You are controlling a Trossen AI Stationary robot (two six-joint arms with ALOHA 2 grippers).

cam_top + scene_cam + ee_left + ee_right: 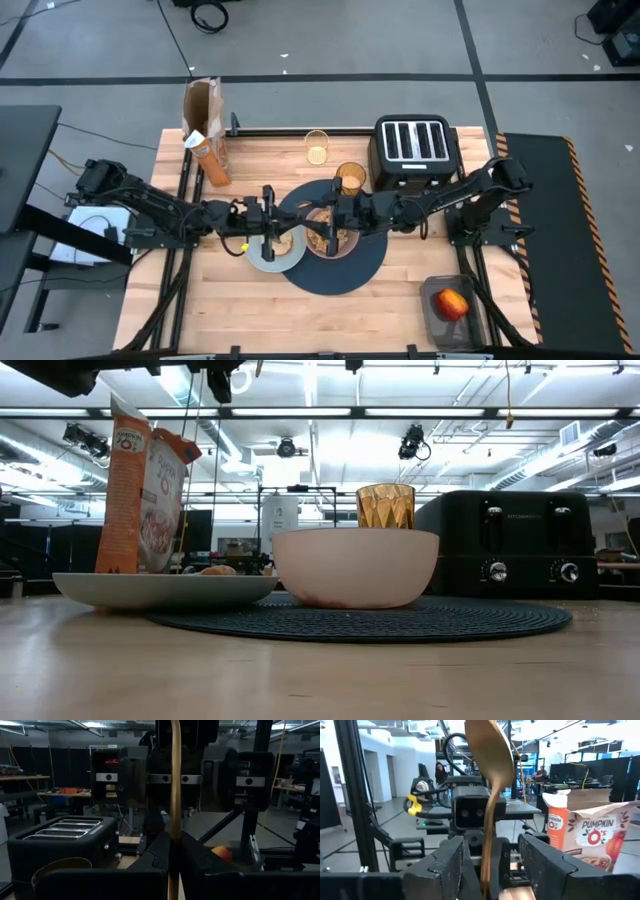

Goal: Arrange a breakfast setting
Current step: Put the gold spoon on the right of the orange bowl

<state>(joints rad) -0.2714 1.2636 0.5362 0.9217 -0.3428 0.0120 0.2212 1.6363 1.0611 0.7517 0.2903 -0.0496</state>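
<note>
My two grippers meet tip to tip above the pale plate (268,258) and the pinkish bowl (322,246), which stand on the round navy placemat (345,272). My left gripper (172,847) is shut on the gold spoon (490,755), which stands upright with its bowl end up. My right gripper (492,851) is open, and its fingers stand on either side of the spoon's handle with a gap on each side. A bagel (215,570) lies on the plate (165,588). The amber tumbler (350,178) stands at the placemat's far edge. My left gripper pinches the spoon's thin handle (173,827) between its two fingers. The fingers lie level, come from the table's left and cross the handle. The spoon stands upright and is lifted clear, its handle running on above and below the fingers.
The black four-slot toaster (415,148) stands at the far right, and a clear glass (317,148) to its left. The orange cereal box (205,140) stands at the far left. A red apple (452,303) lies in a dark tray at the near right.
</note>
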